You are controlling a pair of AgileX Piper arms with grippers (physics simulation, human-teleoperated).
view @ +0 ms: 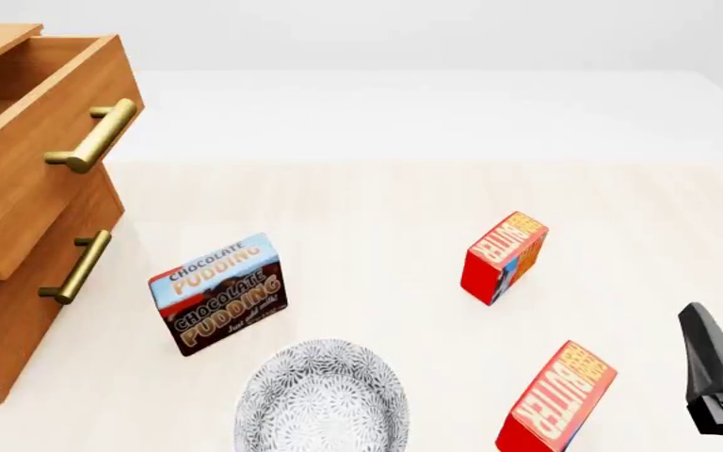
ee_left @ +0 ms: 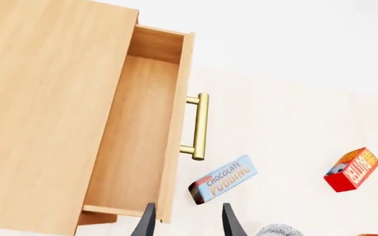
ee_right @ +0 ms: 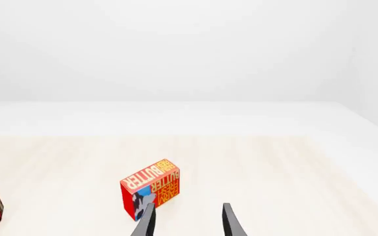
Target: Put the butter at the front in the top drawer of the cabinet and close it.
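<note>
2 identical butter cartons are seen on the table [view: 375, 198]. The butter [view: 557, 399] at the front stands upright at the near edge of the front view, just beside the patterned bowl [view: 323, 407] on its right. The second butter carton [view: 505, 257] stands farther back, well apart from the first.

The right gripper [view: 717, 381] is seen at the right edge of the front view, near the front carton and to its right, so the carton lies to the gripper's left. Its fingers stand apart and nothing is held between them. In the right wrist view only the farther carton is shown ahead of the fingers; the front one is not in that view.

The left gripper [ee_left: 187, 220] is placed near the cabinet [view: 10, 311], fingers spread and empty, with the chocolate pudding box [view: 218, 293] just ahead. The top drawer [view: 48, 160] is pulled out and appears empty.

The right arm is judged the nearer to the front carton. Its long axis is judged to run upward, leaning slightly, so a sideways approach to the left is called for.
</note>
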